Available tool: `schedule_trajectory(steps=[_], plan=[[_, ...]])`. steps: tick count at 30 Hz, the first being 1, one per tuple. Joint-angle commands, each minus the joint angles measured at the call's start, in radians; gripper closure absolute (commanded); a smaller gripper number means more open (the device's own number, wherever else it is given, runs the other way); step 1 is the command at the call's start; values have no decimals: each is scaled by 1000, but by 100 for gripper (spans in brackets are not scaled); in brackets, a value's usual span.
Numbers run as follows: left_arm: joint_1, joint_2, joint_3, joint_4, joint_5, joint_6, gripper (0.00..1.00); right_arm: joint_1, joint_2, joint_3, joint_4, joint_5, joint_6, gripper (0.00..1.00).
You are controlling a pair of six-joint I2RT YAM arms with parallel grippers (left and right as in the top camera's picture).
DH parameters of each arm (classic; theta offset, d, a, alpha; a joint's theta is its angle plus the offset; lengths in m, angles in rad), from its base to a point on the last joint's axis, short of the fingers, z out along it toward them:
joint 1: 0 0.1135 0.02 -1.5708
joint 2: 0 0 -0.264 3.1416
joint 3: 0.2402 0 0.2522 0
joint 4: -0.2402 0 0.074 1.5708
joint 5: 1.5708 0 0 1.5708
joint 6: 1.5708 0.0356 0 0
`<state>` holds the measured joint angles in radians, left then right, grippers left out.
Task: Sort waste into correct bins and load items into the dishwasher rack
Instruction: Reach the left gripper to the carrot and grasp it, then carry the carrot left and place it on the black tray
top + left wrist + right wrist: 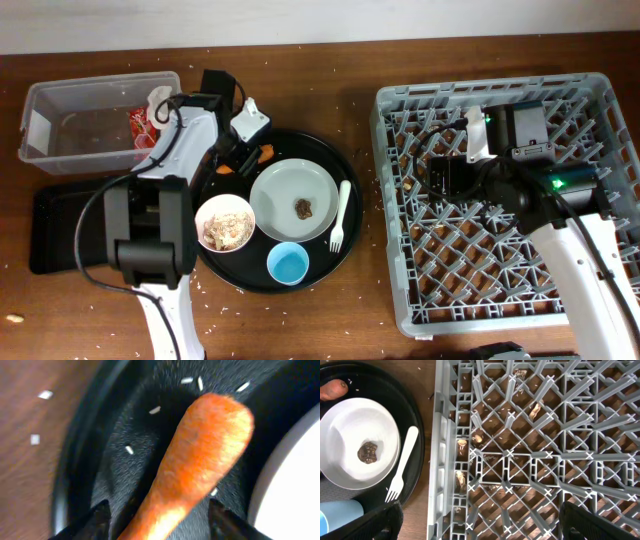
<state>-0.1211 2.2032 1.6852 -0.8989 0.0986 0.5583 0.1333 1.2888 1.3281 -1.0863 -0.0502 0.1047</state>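
The left gripper (pixel 160 522) stands part open astride the middle of the orange carrot (pixel 200 455) with a gap at each finger, gripping nothing. The large round black tray's (pixel 75 470) raised rim curves close on one side of it and the white round plate (pixel 295 490) on the other. The right gripper (pixel 485 525) hangs wide open and empty, pointing down over the large square grey plastic dishwasher rack (pixel 545 435), whose wall runs under its left side.
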Motion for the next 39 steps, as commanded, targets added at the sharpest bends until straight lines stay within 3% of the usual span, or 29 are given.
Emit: schedule_trajectory(steps=[1,3,4,7,11,14,16,21,24,26,32,36,39], plan=[[-2,65,11,0,18,14,49,-4,3,12,0,-9,8,1],[-1,75,11,0,18,10,65,-4,3,12,0,-9,8,1],[-1,74,12,1,18,10,81,-4,3,12,0,-9,8,1],[-2,74,17,-1,18,-3,99,-4,3,12,0,-9,8,1],[-5,74,86,-56,18,-49,99,-4,3,12,0,-9,9,1],[-11,74,223,-181,18,-53,100,-4,3,12,0,-9,8,2],[-11,74,438,-357,18,-103,100,-4,3,12,0,-9,8,1],[-8,74,847,-624,8,-193,100,-4,3,12,0,-9,9,1],[-7,74,1149,-789,-137,-303,99,-4,3,12,0,-10,9,1],[-2,48,1205,-789,-185,-392,100,-4,3,12,0,-16,9,1],[38,-195,1150,-789,-192,-457,99,-4,3,12,-10,-55,9,1],[124,-398,878,-789,-275,-558,100,-4,3,12,-11,-55,9,1],[224,-484,609,-788,-402,-727,100,-4,3,12,-10,-54,8,1]])
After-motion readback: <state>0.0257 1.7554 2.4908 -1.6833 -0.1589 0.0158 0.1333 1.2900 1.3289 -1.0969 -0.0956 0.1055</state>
